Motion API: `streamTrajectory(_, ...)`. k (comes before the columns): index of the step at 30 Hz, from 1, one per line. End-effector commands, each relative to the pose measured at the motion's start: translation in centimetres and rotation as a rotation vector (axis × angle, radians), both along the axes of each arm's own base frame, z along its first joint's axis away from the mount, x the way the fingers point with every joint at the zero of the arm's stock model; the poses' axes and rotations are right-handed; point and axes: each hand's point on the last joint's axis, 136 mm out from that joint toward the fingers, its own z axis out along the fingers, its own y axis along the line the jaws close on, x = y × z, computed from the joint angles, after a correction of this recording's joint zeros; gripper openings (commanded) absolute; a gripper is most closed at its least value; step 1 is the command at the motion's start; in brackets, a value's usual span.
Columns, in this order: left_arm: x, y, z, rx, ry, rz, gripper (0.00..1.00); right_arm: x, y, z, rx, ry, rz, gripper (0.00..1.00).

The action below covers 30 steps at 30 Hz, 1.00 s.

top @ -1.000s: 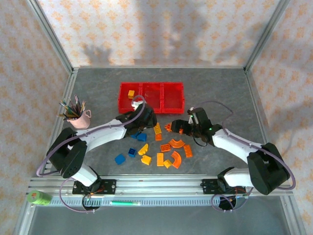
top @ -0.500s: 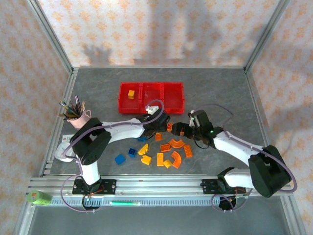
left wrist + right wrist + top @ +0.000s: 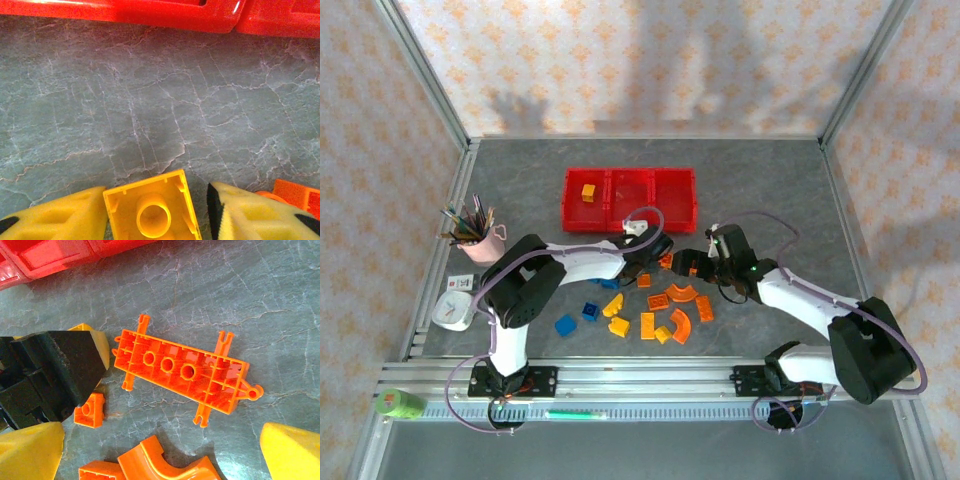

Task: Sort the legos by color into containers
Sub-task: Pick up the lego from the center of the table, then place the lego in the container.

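The containers (image 3: 630, 198) are three joined red bins at the back; the left bin holds one yellow-orange brick (image 3: 588, 191). Loose legos lie in front: blue (image 3: 566, 324), yellow (image 3: 613, 304) and orange arches (image 3: 680, 325). My left gripper (image 3: 645, 262) is down at the table with its jaws around a yellow square brick (image 3: 152, 212). The left pad touches the brick and a thin gap shows at the right pad (image 3: 240, 212). My right gripper (image 3: 160, 450) stands wide open over a long orange plate (image 3: 182, 371), close beside the left gripper.
A small orange square (image 3: 90, 410) and an orange arch (image 3: 165, 462) lie next to the plate. A pink pencil cup (image 3: 480, 240) and a white round clock (image 3: 452, 310) stand at the left. The red bin edge (image 3: 150, 10) is just beyond the left gripper.
My left arm has swung right from the blue bricks to the orange ones, and its jaws have narrowed around the yellow brick. The right gripper has barely moved.
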Motion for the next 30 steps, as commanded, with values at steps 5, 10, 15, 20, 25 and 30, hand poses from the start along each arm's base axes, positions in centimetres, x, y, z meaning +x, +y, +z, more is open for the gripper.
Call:
streamTrajectory(5,-0.1,-0.2,-0.3,0.002,-0.005,-0.019,0.39,0.6,0.1,0.8,0.005,-0.025,0.003,1.0)
streamTrajectory(10,-0.1,-0.3,1.3,-0.021,-0.03,-0.023,0.34,0.8,0.2,1.4,0.002,-0.035,0.011,1.0)
streamTrajectory(15,-0.1,0.4,3.7,-0.032,-0.081,-0.019,0.31,0.9,0.3,2.2,-0.001,-0.048,0.022,1.0)
streamTrajectory(20,0.1,2.2,7.0,-0.009,-0.151,0.004,0.3,1.4,1.0,3.8,0.028,-0.079,0.033,1.0)
streamTrajectory(25,1.3,5.4,10.7,0.031,-0.222,0.049,0.3,2.2,2.7,5.2,0.061,-0.108,0.049,1.0)
streamTrajectory(30,3.5,9.8,13.2,0.049,-0.268,0.115,0.3,3.1,5.3,6.3,0.093,-0.134,0.065,1.0)
